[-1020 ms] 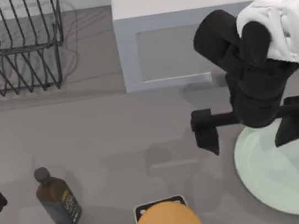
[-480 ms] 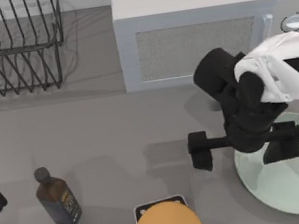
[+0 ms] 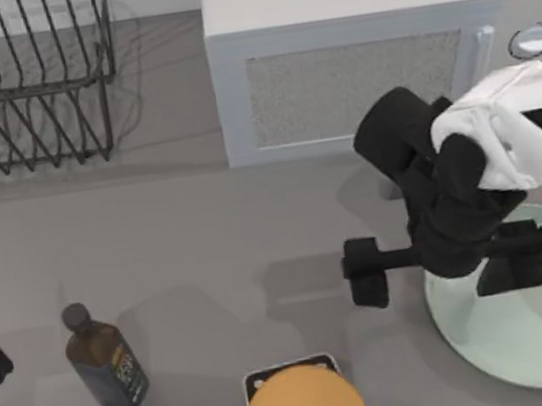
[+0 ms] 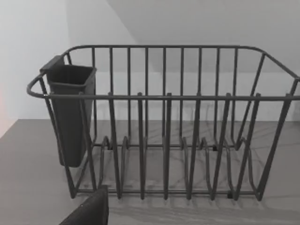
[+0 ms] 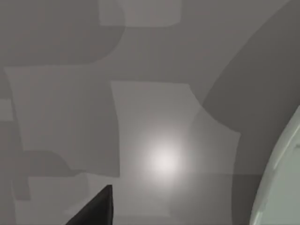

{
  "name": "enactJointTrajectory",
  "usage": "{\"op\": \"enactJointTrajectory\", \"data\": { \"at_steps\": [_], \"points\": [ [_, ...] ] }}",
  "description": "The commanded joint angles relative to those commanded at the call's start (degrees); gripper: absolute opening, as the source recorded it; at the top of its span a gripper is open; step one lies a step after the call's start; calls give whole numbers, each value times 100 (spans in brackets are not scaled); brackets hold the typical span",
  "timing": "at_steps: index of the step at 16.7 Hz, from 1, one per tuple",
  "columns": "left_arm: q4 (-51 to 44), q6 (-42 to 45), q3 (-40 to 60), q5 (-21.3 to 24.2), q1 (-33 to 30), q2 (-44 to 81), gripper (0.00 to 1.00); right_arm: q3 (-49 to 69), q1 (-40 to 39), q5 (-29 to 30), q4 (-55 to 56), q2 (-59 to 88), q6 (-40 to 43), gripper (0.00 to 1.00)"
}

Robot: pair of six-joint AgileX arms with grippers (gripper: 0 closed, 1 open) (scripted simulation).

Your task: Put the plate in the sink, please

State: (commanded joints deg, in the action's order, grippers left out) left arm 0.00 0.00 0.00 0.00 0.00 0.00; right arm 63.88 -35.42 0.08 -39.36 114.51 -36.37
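Plate (image 3: pixel 531 328): pale mint-green, lies flat on the grey table (image 3: pixel 206 242) at the near right, its right edge cut off by the frame. Nothing on its visible surface. In the right wrist view a curved sliver of its rim (image 5: pixel 276 183) lies against bare tabletop.

Right gripper (image 3: pixel 440 270): hovers over the plate's left rim, fingers spread wide; one finger (image 3: pixel 367 272) sits outside the rim over the table, the other (image 3: pixel 511 260) over the plate's inner surface. Holds nothing.

Grey microwave (image 3: pixel 361 49): just behind the right arm, door closed.

Orange disc (image 3: pixel 305 405): at the near edge, left of the plate, resting on a small dark-and-white base.

Dark bottle (image 3: pixel 104 360): stands capped, well left of the disc.

Black wire dish rack (image 3: pixel 22 86): far left corner. The left wrist view shows its slots vacant (image 4: pixel 164 140) and a dark cutlery cup (image 4: pixel 70 117) hung on one end; the cup's inside is not visible.

Left arm: parked at the left edge; cannot tell the state of its claw.
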Motion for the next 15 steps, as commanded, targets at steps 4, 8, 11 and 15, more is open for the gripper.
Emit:
{"op": "enactJointTrajectory", "data": {
  "at_steps": [4, 8, 11, 15],
  "points": [
    [0, 0, 0, 0, 0, 0, 100, 0, 0, 0, 0, 0, 0, 55],
    [0, 0, 0, 0, 0, 0, 100, 0, 0, 0, 0, 0, 0, 25],
    [0, 0, 0, 0, 0, 0, 100, 0, 0, 0, 0, 0, 0, 2],
    [0, 0, 0, 0, 0, 0, 100, 0, 0, 0, 0, 0, 0, 0]
  ]
}}
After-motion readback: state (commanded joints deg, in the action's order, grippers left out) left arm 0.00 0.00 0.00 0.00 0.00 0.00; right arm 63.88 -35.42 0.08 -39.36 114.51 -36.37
